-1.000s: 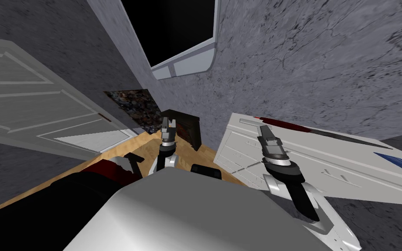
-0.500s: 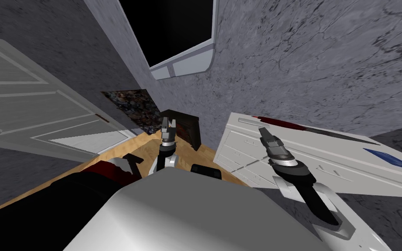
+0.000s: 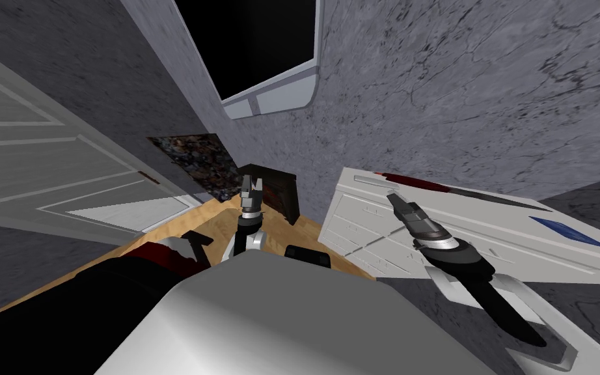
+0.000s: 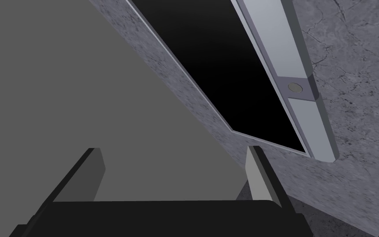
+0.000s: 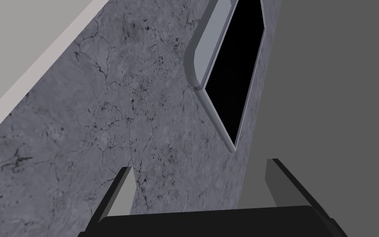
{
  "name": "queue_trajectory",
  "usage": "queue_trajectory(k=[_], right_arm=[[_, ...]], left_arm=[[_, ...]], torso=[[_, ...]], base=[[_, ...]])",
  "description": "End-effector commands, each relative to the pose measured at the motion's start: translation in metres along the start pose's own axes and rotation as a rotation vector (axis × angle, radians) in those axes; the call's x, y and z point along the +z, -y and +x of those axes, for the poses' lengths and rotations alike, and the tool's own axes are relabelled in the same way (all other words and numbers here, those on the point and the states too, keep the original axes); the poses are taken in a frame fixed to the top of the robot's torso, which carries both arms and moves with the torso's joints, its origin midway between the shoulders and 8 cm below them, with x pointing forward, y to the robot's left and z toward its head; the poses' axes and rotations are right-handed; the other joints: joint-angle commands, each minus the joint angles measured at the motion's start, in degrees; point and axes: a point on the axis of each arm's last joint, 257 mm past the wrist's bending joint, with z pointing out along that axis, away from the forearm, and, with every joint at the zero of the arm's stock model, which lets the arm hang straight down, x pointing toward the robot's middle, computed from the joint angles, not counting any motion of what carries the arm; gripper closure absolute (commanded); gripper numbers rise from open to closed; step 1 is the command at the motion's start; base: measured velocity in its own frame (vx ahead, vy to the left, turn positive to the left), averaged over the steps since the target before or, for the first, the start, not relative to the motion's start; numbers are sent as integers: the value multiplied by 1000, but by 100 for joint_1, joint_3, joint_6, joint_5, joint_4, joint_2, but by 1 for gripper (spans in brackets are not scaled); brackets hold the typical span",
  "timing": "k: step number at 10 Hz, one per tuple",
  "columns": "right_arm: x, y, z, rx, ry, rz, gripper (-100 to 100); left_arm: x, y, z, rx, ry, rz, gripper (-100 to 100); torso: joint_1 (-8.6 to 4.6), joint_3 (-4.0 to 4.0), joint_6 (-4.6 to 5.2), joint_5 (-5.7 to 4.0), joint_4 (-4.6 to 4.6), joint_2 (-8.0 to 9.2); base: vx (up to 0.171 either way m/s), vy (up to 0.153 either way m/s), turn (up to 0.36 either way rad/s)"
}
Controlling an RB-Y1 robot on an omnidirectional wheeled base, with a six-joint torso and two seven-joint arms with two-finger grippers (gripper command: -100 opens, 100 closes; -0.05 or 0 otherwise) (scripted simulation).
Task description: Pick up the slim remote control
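A white dresser (image 3: 357, 228) stands to my right against the grey wall. On its top lie a dark red strip (image 3: 412, 183), a long slim dark grey object (image 3: 497, 198), a slim light grey one at the near end that may be the remote, and a flat blue item (image 3: 569, 232). My right gripper (image 3: 393, 197) hovers over the dresser's near end; in its wrist view the right gripper (image 5: 199, 181) stands open and empty, facing the wall. My left gripper (image 3: 251, 185) is held out in front of me, also open and empty (image 4: 174, 173).
A white panelled door (image 3: 45, 169) lies to the left, and a dark patterned panel (image 3: 198, 156) sits by the wall corner. A dark box (image 3: 282, 192) stands on the wooden floor (image 3: 181, 224) ahead. A TV on the wall shows a black screen.
My right forearm has swung outward to the right and lower, while its fingertips stay over the dresser's near end. The left arm has not moved.
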Motion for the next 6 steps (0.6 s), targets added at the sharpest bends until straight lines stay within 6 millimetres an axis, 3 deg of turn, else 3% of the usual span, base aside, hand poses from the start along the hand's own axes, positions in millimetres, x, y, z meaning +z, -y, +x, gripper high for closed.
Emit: queue_trajectory(k=[1, 2, 6], right_arm=[[2, 0, 1, -15, -32, -12, -100], [-6, 10, -2, -42, -65, -7, -100], [-8, 18, -4, -95, -161, -29, -100]], left_arm=[[0, 0, 0, 0, 0, 0, 0], [0, 0, 0, 0, 0, 0, 0], [0, 0, 0, 0, 0, 0, 0]], torso=[[0, 0, 0, 0, 0, 0], [0, -1, -1, 0, 0, -2], [0, 0, 1, 0, 0, 0]], base=[[-7, 1, -2], [-12, 2, -42], [-11, 4, -25]])
